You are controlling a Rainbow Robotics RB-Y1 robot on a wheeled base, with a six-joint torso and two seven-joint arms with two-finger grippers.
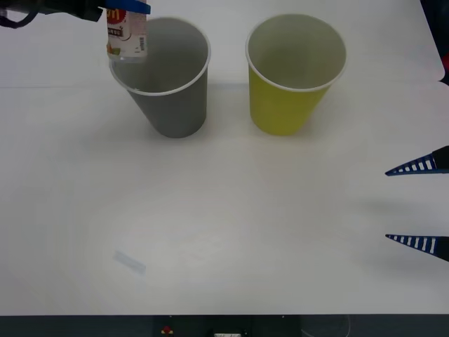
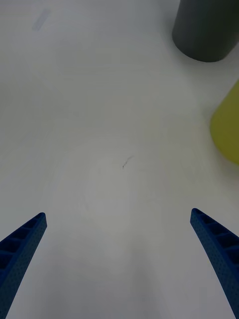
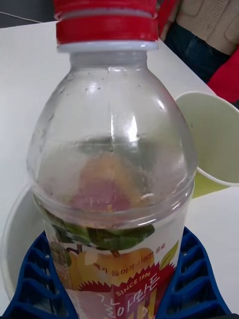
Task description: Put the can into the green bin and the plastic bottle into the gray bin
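- The left hand (image 1: 130,10) pinches the plastic bottle (image 1: 127,34) over the gray bin (image 1: 175,105)'s far-left rim.
- Released here, it could clip that rim, tip the bin, or fall onto the surface (image 1: 224,232).
- The right hand (image 1: 418,203) hovers spread, well apart from the gray bin, to the right of the green bin (image 1: 284,105).

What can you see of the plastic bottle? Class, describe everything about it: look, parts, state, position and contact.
The plastic bottle is small, clear and looks empty, with a red screw cap and a white, red and yellow fruit label. The left gripper holds it, blue ribbed fingers clamping its labelled body on both sides. It hangs over the far-left rim of the gray bin, off the table.
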